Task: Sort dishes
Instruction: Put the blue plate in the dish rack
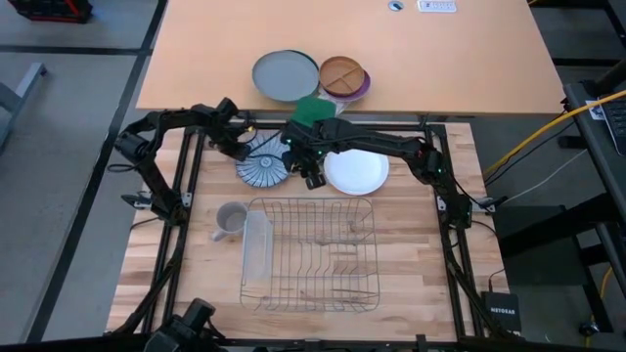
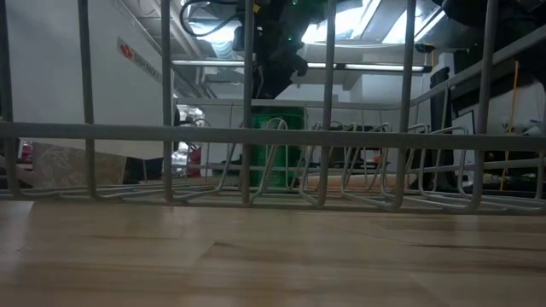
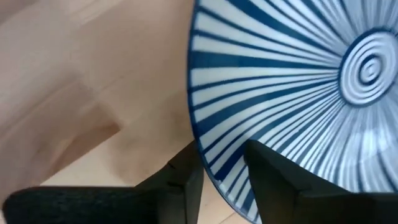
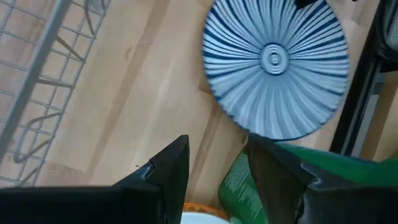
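Blue-and-white striped round plate [image 3: 292, 93]: your left gripper [image 3: 221, 171] is closing on its rim with both fingers; your right gripper [image 4: 214, 162] hovers nearby, fingers spread, empty.

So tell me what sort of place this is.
Probably a robotics lab or workshop, set up for dish sorting: two dark arms on a metal frame around a wooden table, a wire dish rack, and trailing cables on the grey floor.
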### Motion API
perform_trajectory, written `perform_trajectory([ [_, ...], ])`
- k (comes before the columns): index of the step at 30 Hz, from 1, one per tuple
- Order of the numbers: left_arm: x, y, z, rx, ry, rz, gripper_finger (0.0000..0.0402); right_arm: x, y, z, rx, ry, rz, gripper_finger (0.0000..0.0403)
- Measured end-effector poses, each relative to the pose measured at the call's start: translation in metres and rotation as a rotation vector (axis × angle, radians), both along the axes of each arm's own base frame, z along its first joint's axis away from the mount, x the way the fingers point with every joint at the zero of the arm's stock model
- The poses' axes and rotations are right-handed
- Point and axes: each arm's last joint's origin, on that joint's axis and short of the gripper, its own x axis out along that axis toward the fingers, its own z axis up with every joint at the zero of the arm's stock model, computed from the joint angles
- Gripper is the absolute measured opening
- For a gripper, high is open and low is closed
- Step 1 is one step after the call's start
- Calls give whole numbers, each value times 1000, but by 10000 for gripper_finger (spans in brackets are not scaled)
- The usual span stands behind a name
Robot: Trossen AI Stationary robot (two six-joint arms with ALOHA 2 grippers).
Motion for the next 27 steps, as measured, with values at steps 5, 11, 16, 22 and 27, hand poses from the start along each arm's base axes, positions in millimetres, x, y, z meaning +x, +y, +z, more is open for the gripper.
perform_trajectory([
  [5,3,1,0,7,-79,-53,73,0,0,0,-3,1,-2,165],
  [11,6,2,0,-5,-147,-58,31,0,0,0,-2,4,-2,165],
  [16,7,1,1,-27,-191,-62,8,0,0,0,-2,5,-3,165],
  [22,6,0,5,-4,-200,-98,4,-1,-2,0,-54,17,-36,165],
  [27,6,-2,19,71,-222,-159,1,0,-4,0,-100,17,-97,165],
])
